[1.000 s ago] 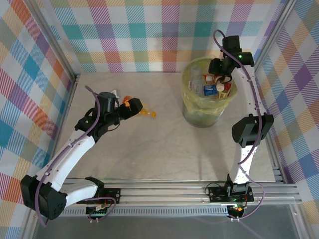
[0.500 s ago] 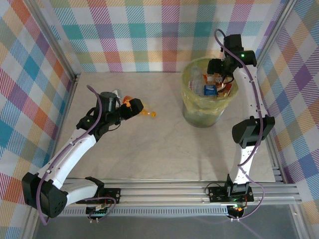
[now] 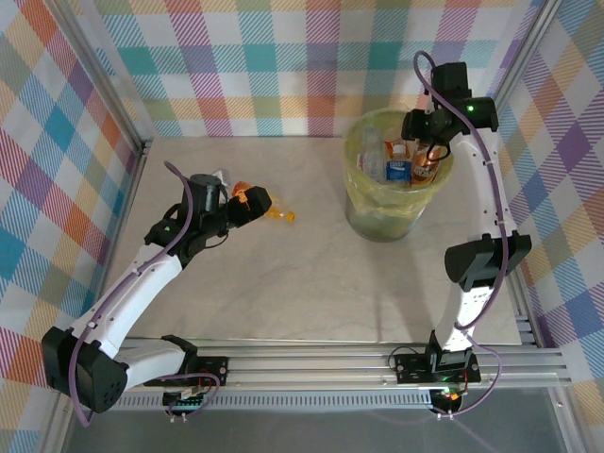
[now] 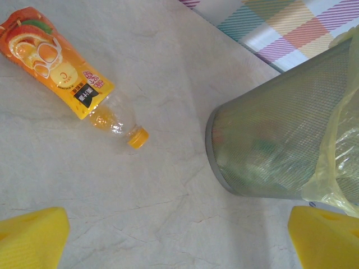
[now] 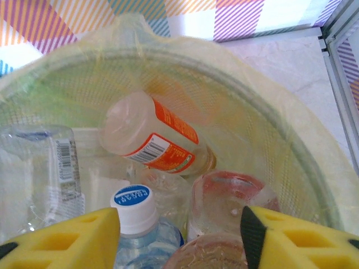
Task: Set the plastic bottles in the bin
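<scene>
- Left gripper (image 3: 250, 201): the jaws stand spread wide with nothing between them. It hovers over the left half of the table (image 3: 283, 302), just left of the orange juice bottle, and its pose is practically unchanged from a second ago.
- Orange juice bottle (image 4: 61, 78): it lies on its side on the marbled table top. Its yellow cap (image 4: 137, 136) points towards the bin, with bare table between the two. It has not moved since the earlier frame.
- Bin (image 3: 377, 225): a round mesh wastebasket at the far right of the table, with a translucent yellow-green bag (image 5: 291, 140) folded over its rim. Its position matches the earlier frame.
- Right gripper (image 5: 179, 246): the jaws stand part-way apart and no bottle is clamped between them. The wrist camera looks at a slant into the bin.
- Change in the right arm: a second ago the wrist hung over the bin's far right interior. The wrist now sits further right and further back, at the far right rim, and the elbow has shifted slightly right and nearer.
- Bin contents:
  - An orange-labelled bottle (image 5: 160, 143) lies tilted against the far wall.
  - A blue-capped bottle (image 5: 133, 203) stands near the middle.
  - A clear bottle (image 5: 53, 159) with a barcode lies at the left.
  - A reddish bottle (image 5: 233, 193) lies at the right.
</scene>
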`<state>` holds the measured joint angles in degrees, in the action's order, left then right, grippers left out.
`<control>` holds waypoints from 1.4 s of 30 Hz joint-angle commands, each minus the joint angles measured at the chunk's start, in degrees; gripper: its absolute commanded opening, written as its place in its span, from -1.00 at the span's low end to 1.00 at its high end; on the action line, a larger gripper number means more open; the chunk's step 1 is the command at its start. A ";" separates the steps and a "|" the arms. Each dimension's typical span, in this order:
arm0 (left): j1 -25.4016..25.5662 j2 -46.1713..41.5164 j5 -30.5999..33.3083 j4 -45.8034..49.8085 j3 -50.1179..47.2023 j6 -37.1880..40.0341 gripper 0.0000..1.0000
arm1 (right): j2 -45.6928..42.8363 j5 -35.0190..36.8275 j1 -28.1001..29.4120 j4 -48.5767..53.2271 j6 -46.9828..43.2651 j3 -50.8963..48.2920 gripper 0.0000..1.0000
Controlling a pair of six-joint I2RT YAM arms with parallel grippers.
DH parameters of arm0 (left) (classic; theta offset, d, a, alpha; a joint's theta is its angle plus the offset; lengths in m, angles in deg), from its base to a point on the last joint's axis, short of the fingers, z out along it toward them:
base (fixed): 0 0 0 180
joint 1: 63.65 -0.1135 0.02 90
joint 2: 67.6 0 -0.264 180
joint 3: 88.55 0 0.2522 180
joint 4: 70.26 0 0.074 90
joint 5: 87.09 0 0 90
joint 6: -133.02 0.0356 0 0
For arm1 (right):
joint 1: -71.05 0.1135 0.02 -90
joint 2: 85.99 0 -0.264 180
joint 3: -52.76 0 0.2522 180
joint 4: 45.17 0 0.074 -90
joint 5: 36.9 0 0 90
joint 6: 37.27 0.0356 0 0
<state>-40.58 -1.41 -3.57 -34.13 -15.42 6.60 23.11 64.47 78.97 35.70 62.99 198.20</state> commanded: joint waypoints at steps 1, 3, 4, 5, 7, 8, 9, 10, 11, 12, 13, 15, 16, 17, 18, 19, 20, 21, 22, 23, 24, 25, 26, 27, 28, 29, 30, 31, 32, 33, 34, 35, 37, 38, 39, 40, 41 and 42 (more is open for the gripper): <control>-0.74 -0.01 -0.22 -0.45 -0.34 0.08 1.00 | -4.78 0.14 0.91 -1.05 1.03 -4.63 0.07; -0.72 0.06 -0.34 -0.52 -0.33 -0.05 1.00 | -7.37 0.02 1.03 -3.09 1.57 -8.56 0.06; -0.71 0.08 -0.37 -0.57 -0.34 -0.03 1.00 | -8.73 -0.12 1.04 -4.10 1.89 -10.61 0.06; -0.73 0.02 -0.33 -0.50 -0.38 -0.02 1.00 | -9.81 -0.24 1.05 -5.02 2.06 -12.46 0.06; -0.71 0.04 -0.37 -0.56 -0.48 -0.12 1.00 | -12.73 -1.05 1.02 -8.29 2.39 -17.64 0.06; -0.75 0.00 -0.32 -0.55 -0.49 -0.14 1.00 | -13.77 -1.74 1.00 -9.93 2.32 -19.95 0.06; -0.75 0.07 -0.36 -0.62 -0.54 -0.14 1.00 | -15.02 -2.63 1.00 -11.84 2.28 -22.50 0.04; -0.75 0.05 -0.37 -0.60 -0.57 -0.15 1.00 | -15.94 -3.16 1.04 -13.58 2.22 -24.71 0.04; -0.75 0.01 -0.46 -0.55 -0.46 -0.15 1.00 | -16.39 -3.51 1.04 -14.53 2.23 -26.21 0.04; -0.72 0.04 -0.46 -0.55 -0.49 -0.22 1.00 | -16.81 -3.71 1.04 -15.45 2.06 -27.47 0.04; -0.76 -0.05 -0.46 -0.49 -0.48 -0.15 1.00 | -16.90 -3.89 1.02 -15.93 1.91 -28.32 0.04; -0.75 -0.10 -0.35 -0.17 -0.49 -0.16 1.00 | -16.39 -3.82 1.04 -16.08 1.69 -28.99 0.04; -0.73 -0.21 -0.21 -0.13 -0.55 -0.17 1.00 | -16.10 -3.79 1.04 -16.22 1.67 -29.30 0.04; -0.78 -0.36 -0.14 -0.01 -0.66 -0.22 1.00 | -15.87 -3.82 1.04 -16.30 1.66 -29.53 0.05; -0.75 -0.53 0.10 0.02 -0.76 -0.14 1.00 | -15.51 -3.76 0.97 -16.46 1.54 -29.84 0.05; -0.74 -0.62 0.36 0.14 -0.92 -0.18 1.00 | -15.20 -3.77 1.06 -16.59 1.52 -30.07 0.06; -0.79 -0.78 0.68 0.18 -1.08 -0.22 1.00 | -14.85 -3.76 1.09 -16.61 1.42 -30.12 0.07; -0.75 -0.86 0.91 0.35 -1.17 -0.17 1.00 | -14.39 -3.68 1.04 -16.45 1.34 -29.80 0.07; -0.75 -0.89 1.18 0.67 -1.14 -0.18 1.00 | -13.95 -3.70 1.04 -15.95 1.28 -29.17 0.09; -0.71 -0.89 1.38 0.86 -1.07 -0.14 1.00 | -13.67 -3.73 1.03 -15.46 1.21 -28.48 0.10; -0.73 -1.00 1.61 1.05 -1.00 0.01 1.00 | -13.40 -3.73 1.04 -14.89 1.07 -27.48 0.13; -0.74 -0.96 1.84 1.18 -0.97 0.12 1.00 | -13.30 -3.77 1.04 -14.29 0.99 -26.33 0.14; -0.76 -0.94 2.18 1.28 -0.96 0.15 1.00 | -13.37 -3.88 1.04 -13.83 0.91 -25.41 0.16; -0.75 -0.82 2.81 1.56 -0.94 0.13 1.00 | -13.49 -4.06 1.11 -13.25 0.82 -24.38 0.19; -0.75 -0.65 3.56 1.90 -0.91 -0.13 1.00 | -13.69 -4.09 1.13 -12.69 0.81 -23.37 0.23; -0.72 -0.43 4.20 2.27 -0.80 -0.34 1.00 | -13.86 -4.24 1.21 -12.16 0.72 -22.62 0.30; -0.75 -0.06 4.81 2.56 -0.59 -0.57 1.00 | -14.16 -4.46 1.22 -11.72 0.66 -21.80 0.39; -0.75 0.41 5.34 2.82 -0.40 -0.95 1.00 | -14.41 -4.77 1.28 -11.36 0.64 -21.09 0.50; -0.70 0.99 5.77 3.02 -0.23 -1.18 1.00 | -14.69 -5.23 1.34 -11.02 0.64 -20.55 0.59; -0.75 1.64 6.31 3.21 0.08 -1.62 1.00 | -15.00 -5.71 1.39 -10.63 0.64 -19.85 0.71; -0.83 2.40 6.81 3.26 0.33 -2.14 1.00 | -15.31 -6.07 1.52 -10.10 0.64 -19.28 0.80; -0.92 3.12 7.28 3.23 0.42 -2.62 1.00 | -15.49 -6.37 1.61 -9.76 0.68 -18.77 0.86; -1.56 4.93 8.05 2.93 0.81 -4.09 1.00 | -16.38 -6.92 1.91 -9.11 0.94 -18.13 0.96; -1.98 5.87 8.11 2.70 1.02 -4.73 1.00 | -16.89 -7.19 2.06 -9.10 1.05 -18.20 0.99; -2.58 6.98 8.10 2.14 1.16 -5.47 1.00 | -17.52 -7.67 2.24 -9.08 1.16 -18.32 0.99; -3.19 8.30 8.17 1.54 1.33 -6.31 1.00 | -18.21 -8.24 2.36 -9.27 1.32 -18.53 0.99; -3.73 9.43 8.07 0.99 1.52 -7.06 1.00 | -18.75 -8.82 2.55 -9.47 1.42 -18.92 0.99; -4.35 10.76 8.06 0.25 1.72 -7.87 1.00 | -19.46 -9.38 2.74 -9.75 1.68 -19.39 0.99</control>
<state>-43.18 7.14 3.03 -32.71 -15.70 1.88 6.50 57.76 81.12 25.23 64.08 178.48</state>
